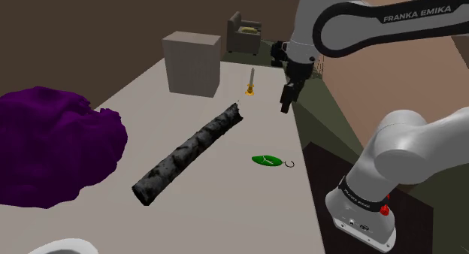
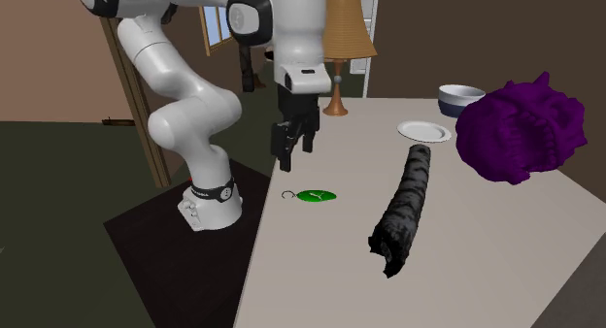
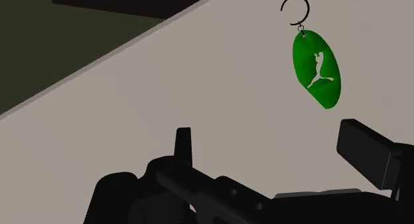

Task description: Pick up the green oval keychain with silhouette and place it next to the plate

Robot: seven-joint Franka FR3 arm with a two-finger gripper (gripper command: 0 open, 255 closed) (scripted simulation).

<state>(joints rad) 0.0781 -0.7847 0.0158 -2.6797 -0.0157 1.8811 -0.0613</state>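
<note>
The green oval keychain [image 1: 266, 161] with a white silhouette lies flat on the beige table near its edge, with its dark ring [image 1: 289, 164] towards that edge. It appears again in the second exterior view [image 2: 316, 196] and ahead of the fingers in the wrist view [image 3: 316, 69]. My black gripper [image 1: 285, 102] hangs in the air above the table's edge, apart from the keychain and touching nothing [image 2: 289, 151]. Its fingers stand open and hold nothing [image 3: 272, 150]. A small white plate [image 2: 424, 131] sits on the far side of the table.
A long dark mottled cylinder [image 2: 403, 210] lies between the keychain and the plate. A purple lumpy mass [image 2: 520, 127] and a white bowl [image 2: 460, 98] stand beyond the plate. In the shoulder view, a grey box [image 1: 192, 62] and a small golden object [image 1: 252, 83] occupy the table's far end.
</note>
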